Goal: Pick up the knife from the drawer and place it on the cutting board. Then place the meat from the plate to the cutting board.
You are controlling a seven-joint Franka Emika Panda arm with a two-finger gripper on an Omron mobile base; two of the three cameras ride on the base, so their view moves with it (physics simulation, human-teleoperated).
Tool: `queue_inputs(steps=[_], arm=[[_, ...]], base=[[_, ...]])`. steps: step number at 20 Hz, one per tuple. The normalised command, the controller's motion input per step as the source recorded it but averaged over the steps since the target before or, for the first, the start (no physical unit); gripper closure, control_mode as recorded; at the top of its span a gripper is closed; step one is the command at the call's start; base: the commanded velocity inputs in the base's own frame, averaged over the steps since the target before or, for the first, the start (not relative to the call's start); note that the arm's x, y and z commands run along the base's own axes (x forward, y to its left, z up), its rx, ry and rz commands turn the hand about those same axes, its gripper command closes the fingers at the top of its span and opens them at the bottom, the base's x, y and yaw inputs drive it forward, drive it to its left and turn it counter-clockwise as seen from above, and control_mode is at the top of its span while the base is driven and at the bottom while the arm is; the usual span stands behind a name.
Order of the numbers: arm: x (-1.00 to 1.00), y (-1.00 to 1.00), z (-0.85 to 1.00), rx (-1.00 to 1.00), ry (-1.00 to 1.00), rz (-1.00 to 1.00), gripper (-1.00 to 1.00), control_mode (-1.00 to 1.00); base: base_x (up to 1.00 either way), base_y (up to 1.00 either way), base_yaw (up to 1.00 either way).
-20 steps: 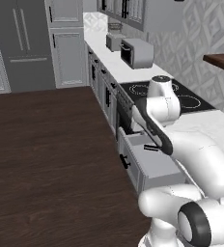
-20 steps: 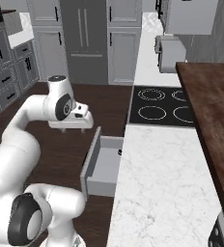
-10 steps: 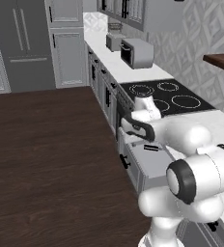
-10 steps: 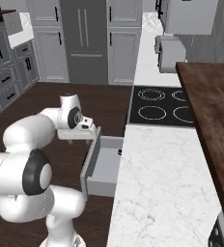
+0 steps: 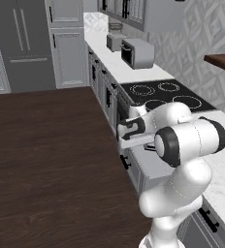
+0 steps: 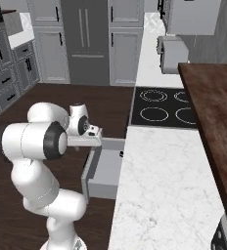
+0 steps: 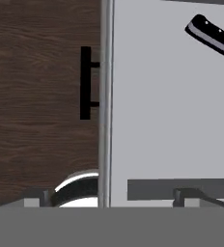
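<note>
Over the pulled-out drawer (image 6: 104,168), the gripper (image 6: 93,132) has sunk lower, jaws wide.

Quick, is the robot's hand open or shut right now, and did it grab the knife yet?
Gripper: jaws open and empty, above the open drawer. The knife lies in the drawer, not yet grabbed.

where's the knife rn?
In the hand view the knife lies inside the open drawer, its black handle at the top right edge, well away from the drawer's front panel and dark pull handle.
</note>
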Motion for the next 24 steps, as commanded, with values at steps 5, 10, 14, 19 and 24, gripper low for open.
queue_inputs(steps=[5, 10, 14, 19, 24], arm=[[0.39, 0.00, -0.64, 0.00, -0.01, 0.00, -1.00, -1.00], [0.34, -0.04, -0.48, 0.01, -0.01, 0.00, -1.00, -1.00], [0.21, -0.08, -0.56, 0.00, 0.00, 0.00, -1.00, -1.00], [0.06, 0.00, -0.32, 0.00, 0.00, 0.00, -1.00, -1.00], [0.00, 0.50, -0.04, 0.01, -0.03, -0.06, -1.00, -1.00]], base=[[0.00, 0.00, 0.00], [0.00, 0.00, 0.00], [0.00, 0.00, 0.00], [0.00, 0.00, 0.00], [0.00, 0.00, 0.00]])
